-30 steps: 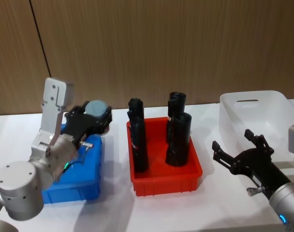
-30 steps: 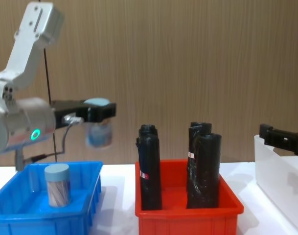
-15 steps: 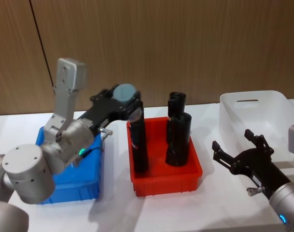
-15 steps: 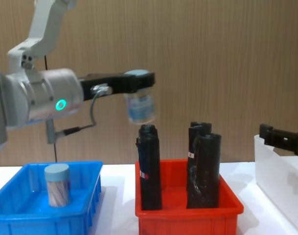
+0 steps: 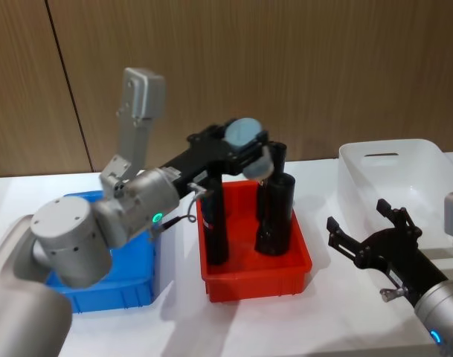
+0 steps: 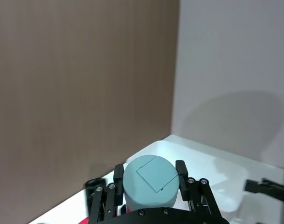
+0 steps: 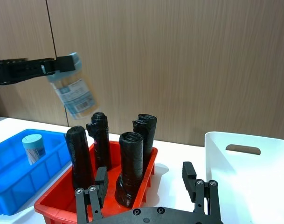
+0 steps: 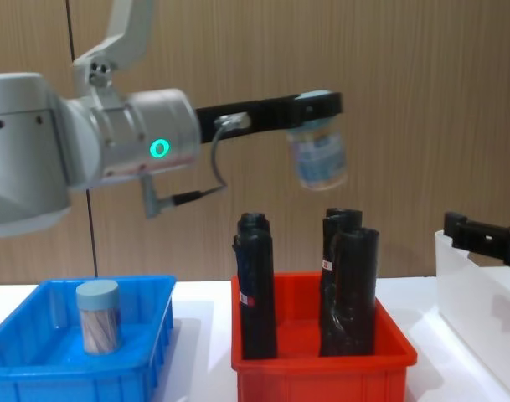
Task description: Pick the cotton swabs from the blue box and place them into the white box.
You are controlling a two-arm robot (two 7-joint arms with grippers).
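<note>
My left gripper (image 5: 243,145) is shut on a cotton swab jar (image 8: 319,159) with a pale blue lid (image 6: 148,181), holding it tilted in the air above the red bin's black rolls. The right wrist view shows that jar (image 7: 74,93) hanging high at the left. A second cotton swab jar (image 8: 98,316) stands upright in the blue box (image 8: 37,381) at the left. The white box (image 5: 434,160) sits at the far right of the table. My right gripper (image 5: 358,216) is open, low in front of the white box, with nothing between its fingers.
A red bin (image 5: 256,286) stands between the blue box and the white box and holds several tall black wrapped rolls (image 5: 274,216). A wooden wall runs behind the white table. Bare table lies in front of the red bin.
My left arm carried the jar rightward and upward, from above the blue box to above the red bin. The right gripper has stayed still.
</note>
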